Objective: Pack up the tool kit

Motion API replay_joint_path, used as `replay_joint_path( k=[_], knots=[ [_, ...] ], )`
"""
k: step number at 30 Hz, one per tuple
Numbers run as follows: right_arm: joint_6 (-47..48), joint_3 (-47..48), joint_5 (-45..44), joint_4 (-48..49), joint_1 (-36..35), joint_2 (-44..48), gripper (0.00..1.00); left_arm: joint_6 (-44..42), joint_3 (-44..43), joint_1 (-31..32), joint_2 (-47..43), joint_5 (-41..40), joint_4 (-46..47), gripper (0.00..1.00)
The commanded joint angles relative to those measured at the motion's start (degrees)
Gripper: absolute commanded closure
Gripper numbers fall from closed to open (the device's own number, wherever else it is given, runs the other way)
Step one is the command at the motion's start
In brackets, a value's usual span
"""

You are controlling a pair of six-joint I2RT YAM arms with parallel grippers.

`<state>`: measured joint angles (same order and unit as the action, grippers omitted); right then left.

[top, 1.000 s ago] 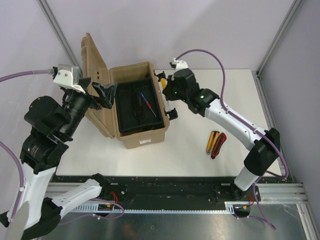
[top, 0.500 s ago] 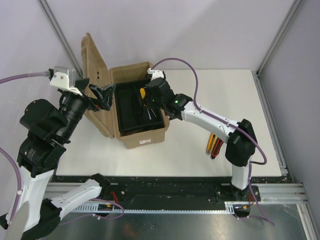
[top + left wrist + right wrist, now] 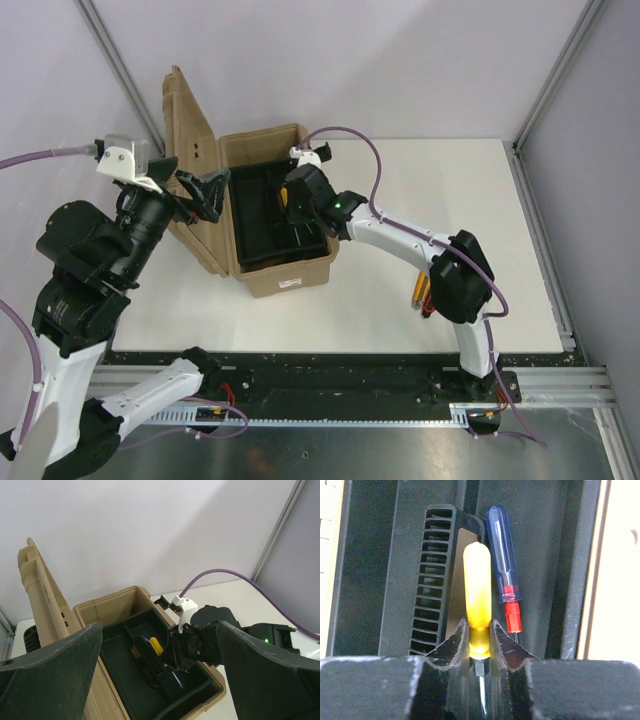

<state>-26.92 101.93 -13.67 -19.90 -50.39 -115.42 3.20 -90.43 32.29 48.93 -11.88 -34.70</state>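
"Where was the toolbox [image 3: 262, 278] just then?"

"On the desk [image 3: 460, 180], left of centre in the overhead view. Its lid [image 3: 188, 120] was thrown back and stood toward the upper left. The black inner tray [image 3: 250, 235] sat inside."

"And the right end effector [image 3: 478, 632]?"

"It was over the tray, reaching in from the right. Its fingers were drawn narrow and pinched the lower end of a yellow-handled screwdriver [image 3: 477, 590]. The steel shaft ran down between them toward the wrist camera. The handle pointed up the frame, lying along a black slotted piece [image 3: 432, 585] of the tray."

"Anything beside it?"

"A blue-handled screwdriver [image 3: 498, 540] with a red collar lay in the tray, just right of the yellow one and nearly parallel. Whether the two touched, I couldn't tell."

"The left end effector [image 3: 206, 192]?"

"It was spread wide and gripped nothing. It hung at the box's left, between the lid and the open body, pointed toward the tray."

"Was everything in?"

"No. A yellow knife [image 3: 419, 289] and a red-and-black handled tool [image 3: 427, 306] lay side by side on the desk, right of centre. They were well apart from the box and half hidden under the right arm's elbow."
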Motion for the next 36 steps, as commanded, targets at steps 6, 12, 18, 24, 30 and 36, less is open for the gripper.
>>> replay_joint_path(
  k=[6, 12, 18, 24, 30, 36],
  knots=[
    [-0.10, 4.03, -3.54, -0.19, -0.01, 3.10, 0.50, -0.63, -1.67, -0.01, 0.36, 5.16, 1.50, 0.00],
    [0.58, 2.69, -5.85, -1.41, 0.14, 9.77, 0.46, -0.94, -3.74, 0.02, 3.76, 15.39, 1.67, 0.01],
    [-3.68, -10.40, -11.43, -2.90, 2.85, 24.11, 0.46, 1.33, -3.36, 1.92, 10.57, 32.88, 2.83, 0.01],
    [-10.47, -22.56, -14.99, -12.90, 9.63, 35.96, 0.46, 2.25, -1.39, 12.51, 17.85, 28.16, 5.70, 0.01],
    [-16.83, -28.65, -19.50, -24.89, 17.21, 43.09, 0.47, 11.12, 0.35, 19.46, 30.37, 25.97, 10.73, 0.01],
    [-22.99, -41.55, -18.99, -31.33, 26.85, 52.92, 0.47, 15.74, -2.25, 26.78, 46.28, 18.10, 12.16, 0.01]
  ],
)
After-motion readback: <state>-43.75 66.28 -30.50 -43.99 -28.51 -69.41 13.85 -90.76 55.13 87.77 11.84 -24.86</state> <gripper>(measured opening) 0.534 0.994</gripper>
